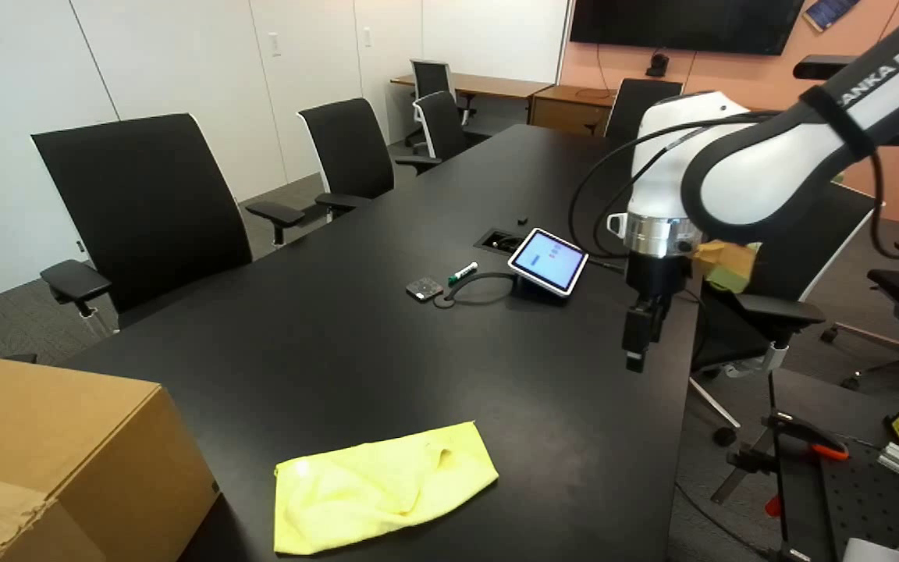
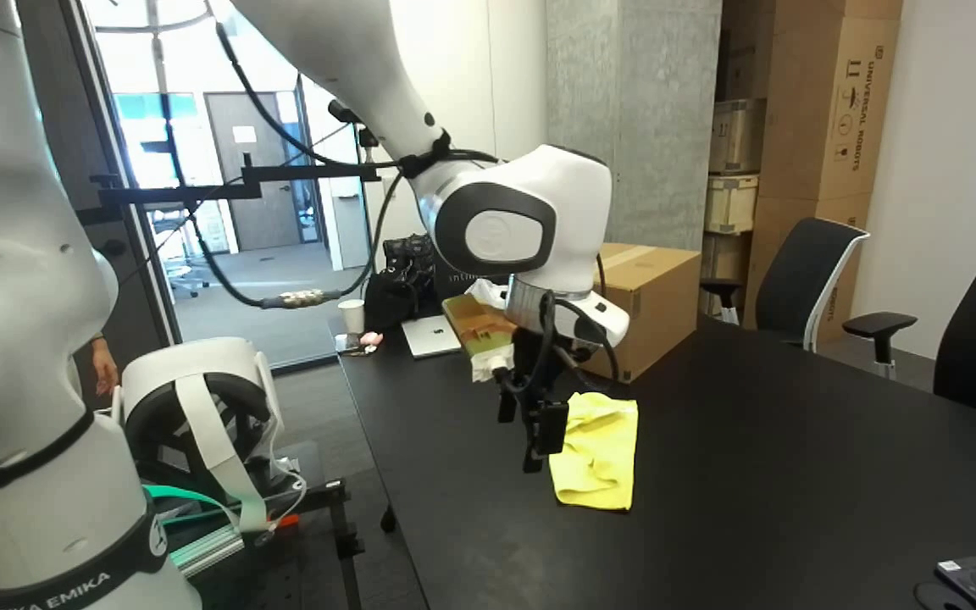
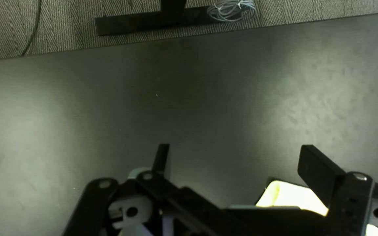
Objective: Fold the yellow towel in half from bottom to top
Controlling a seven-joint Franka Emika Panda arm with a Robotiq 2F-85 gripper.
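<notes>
The yellow towel (image 1: 383,488) lies flat on the black table as a long, slightly wrinkled rectangle with a raised crease near one end. It also shows in an exterior view (image 2: 598,462), partly behind the gripper. In the wrist view only a bright corner of the towel (image 3: 290,194) shows, at the lower right behind the gripper parts. My gripper (image 3: 235,147) is open with nothing between its fingers. It hangs above the table, apart from the towel, off to one side of it. It shows in both exterior views (image 1: 637,359) (image 2: 537,449).
A cardboard box (image 1: 145,468) stands beside the towel, also in an exterior view (image 2: 662,309). A tablet on a stand (image 1: 549,261), a green marker (image 1: 463,273) and a small dark square (image 1: 424,289) are farther along the table (image 1: 325,351). A laptop (image 2: 430,337) lies near the table edge.
</notes>
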